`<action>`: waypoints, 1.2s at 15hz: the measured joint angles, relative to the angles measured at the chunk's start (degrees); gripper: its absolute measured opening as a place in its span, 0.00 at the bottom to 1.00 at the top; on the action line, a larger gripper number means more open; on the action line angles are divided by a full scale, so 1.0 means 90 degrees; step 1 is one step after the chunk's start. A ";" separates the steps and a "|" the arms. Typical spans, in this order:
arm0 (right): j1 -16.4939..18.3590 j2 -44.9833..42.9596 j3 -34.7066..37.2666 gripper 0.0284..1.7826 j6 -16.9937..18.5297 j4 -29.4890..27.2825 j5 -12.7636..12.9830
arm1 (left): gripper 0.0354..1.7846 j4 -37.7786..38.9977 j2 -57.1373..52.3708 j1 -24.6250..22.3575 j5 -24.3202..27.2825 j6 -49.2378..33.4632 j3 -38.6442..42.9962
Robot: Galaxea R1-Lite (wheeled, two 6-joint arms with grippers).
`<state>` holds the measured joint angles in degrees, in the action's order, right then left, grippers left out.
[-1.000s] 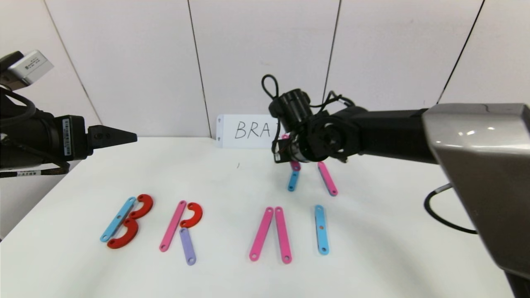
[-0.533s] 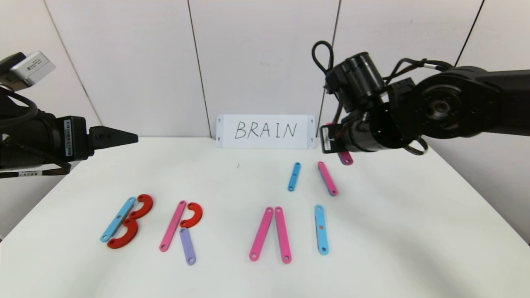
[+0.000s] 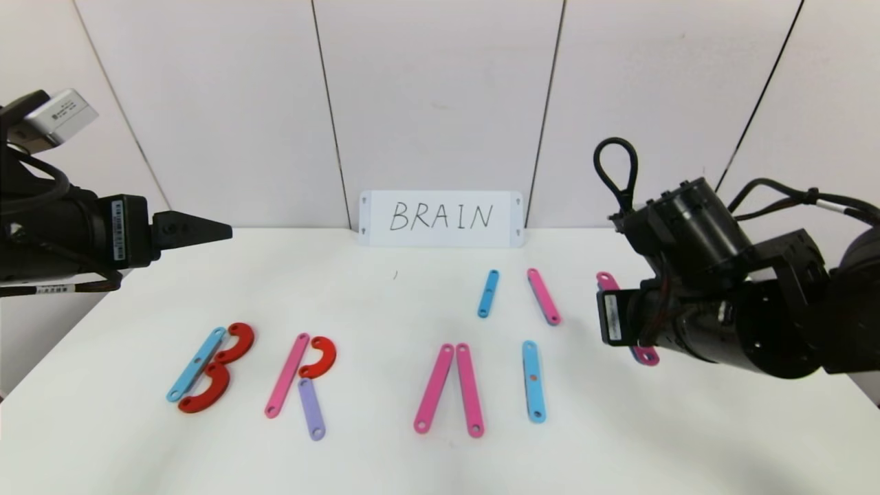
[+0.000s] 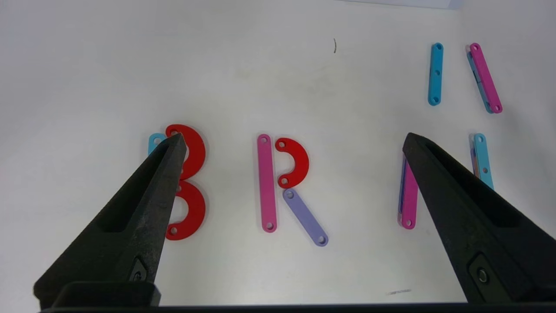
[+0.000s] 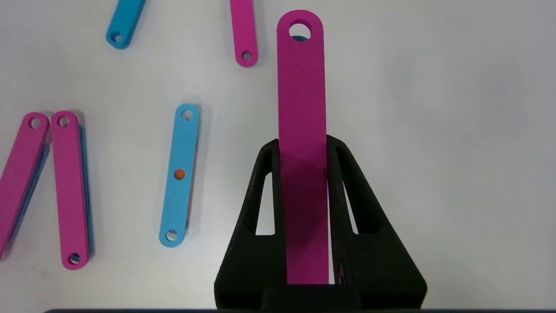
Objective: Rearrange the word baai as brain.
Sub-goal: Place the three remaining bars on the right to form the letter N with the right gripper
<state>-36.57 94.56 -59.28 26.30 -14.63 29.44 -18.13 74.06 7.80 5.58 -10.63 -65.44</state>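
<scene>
The plastic letters lie in a row across the front of the table. The B (image 3: 210,368) is a blue strip with two red curves. The R (image 3: 302,375) is a pink strip, a red curve and a purple strip. Then come two leaning pink strips (image 3: 450,388) and an upright blue strip (image 3: 533,380). My right gripper (image 5: 302,143) is shut on a pink strip (image 5: 301,87) and holds it above the table, right of the blue strip (image 5: 179,174). In the head view the held strip (image 3: 605,282) shows beside my right wrist (image 3: 715,323). My left gripper (image 4: 293,138) is open and empty, hovering at the left (image 3: 192,230).
A short blue strip (image 3: 488,293) and a pink strip (image 3: 544,296) lie loose behind the row. The white card with handwritten "BRAIN" (image 3: 440,218) stands against the back wall. The table's right side beyond the letters is bare.
My right arm has swung from the back centre to the right and toward the front, carrying the pink strip. The card is now uncovered. The left arm has barely moved.
</scene>
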 joint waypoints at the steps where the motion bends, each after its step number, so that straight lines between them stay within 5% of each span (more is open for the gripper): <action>1: -0.0068 -0.0049 0.0337 0.15 0.0134 0.0196 -0.0001 | 0.98 0.0003 0.0009 0.0000 0.0001 0.0000 0.0000; 6: -0.0469 0.0206 0.1271 0.15 0.0444 0.1304 -0.0011 | 0.98 0.0005 0.0049 0.0000 0.0000 0.0005 -0.0005; 18: -0.0463 0.1109 0.1579 0.15 0.0799 0.1716 -0.0007 | 0.98 0.0012 0.0062 0.0000 0.0001 0.0005 -0.0005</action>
<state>-40.74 104.55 -45.07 33.49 0.82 29.38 -18.02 74.62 7.80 5.60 -10.58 -65.49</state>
